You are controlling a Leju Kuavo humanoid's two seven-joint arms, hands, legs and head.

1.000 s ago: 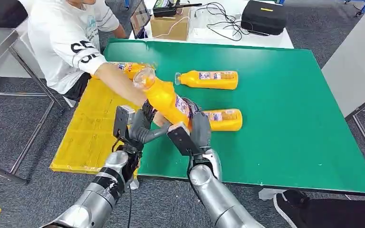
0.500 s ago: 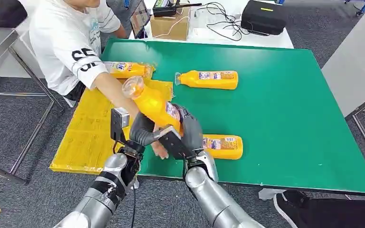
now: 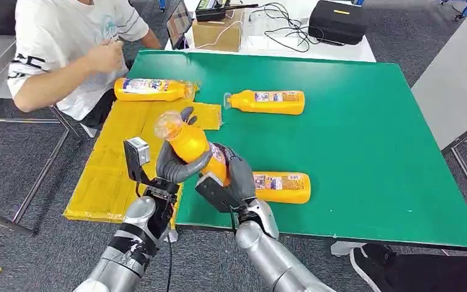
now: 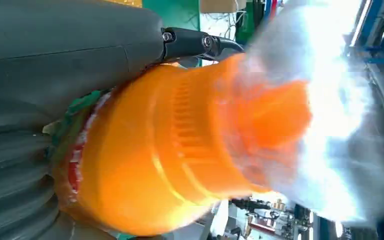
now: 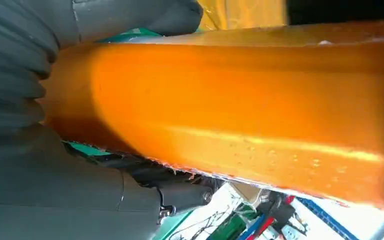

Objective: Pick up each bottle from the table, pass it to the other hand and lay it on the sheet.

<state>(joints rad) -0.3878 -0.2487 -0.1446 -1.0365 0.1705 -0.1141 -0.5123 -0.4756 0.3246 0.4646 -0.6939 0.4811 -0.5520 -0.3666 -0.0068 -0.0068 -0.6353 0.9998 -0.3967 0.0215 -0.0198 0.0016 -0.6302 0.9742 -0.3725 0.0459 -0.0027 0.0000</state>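
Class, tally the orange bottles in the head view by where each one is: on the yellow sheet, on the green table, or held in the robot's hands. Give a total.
On sheet: 1
On table: 2
Held in both hands, left hand, right hand: 1
Total: 4

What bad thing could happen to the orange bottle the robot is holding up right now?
1. Both robot hands, left robot hand and right robot hand, grip the held bottle together; if one lets go badly, it might drop onto the green table.
2. It tilts over the yellow sheet edge, so it could land half off the sheet.
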